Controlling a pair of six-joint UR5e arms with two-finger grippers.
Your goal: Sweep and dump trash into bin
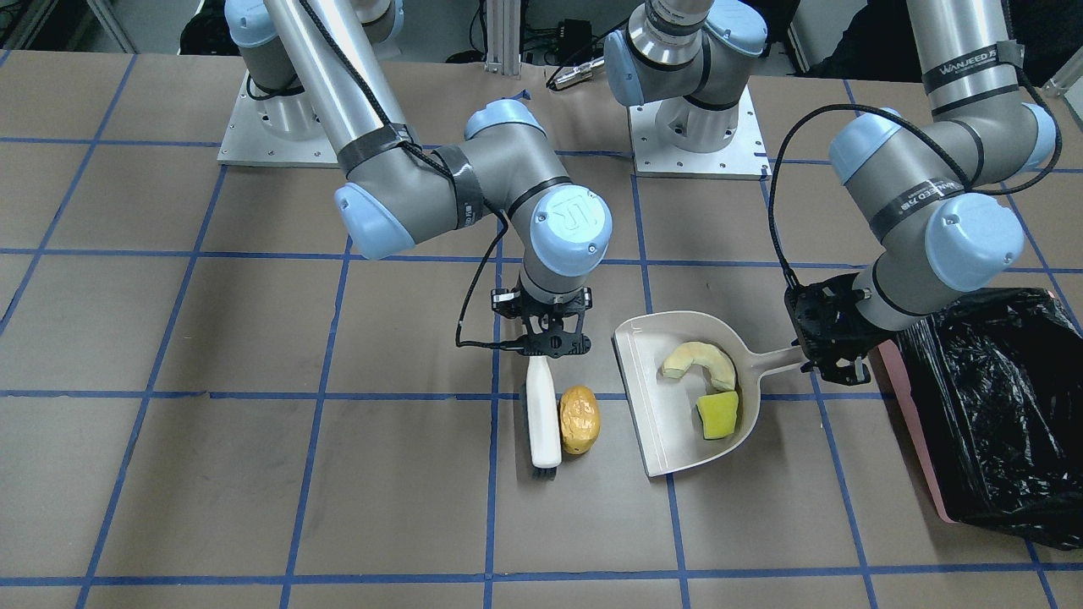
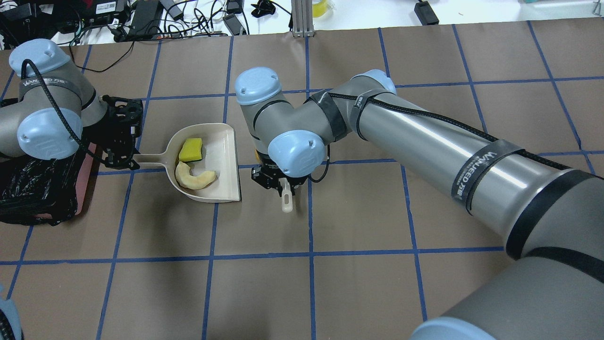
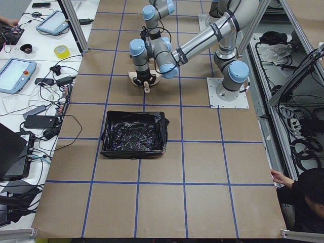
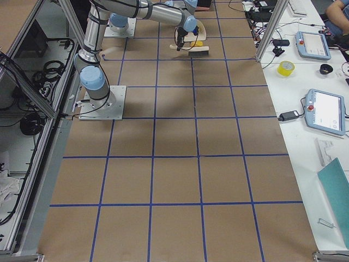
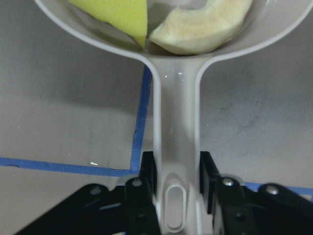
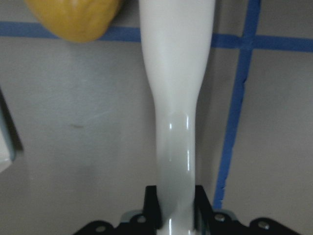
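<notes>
Lump [image 1: 579, 419] lies nearest you on the table, against the brush [image 1: 542, 414] and between it and the dustpan [image 1: 668, 448], apart from the dustpan's open edge. Farther back you see the ring segment [image 1: 700, 361] and wedge [image 1: 717, 414] inside the dustpan, the right gripper [image 1: 543, 348] pinching the brush handle and the left gripper [image 1: 816, 355] clamped on the dustpan handle. Bin [image 1: 990, 397] stands just beside the left gripper, on the robot's left.
</notes>
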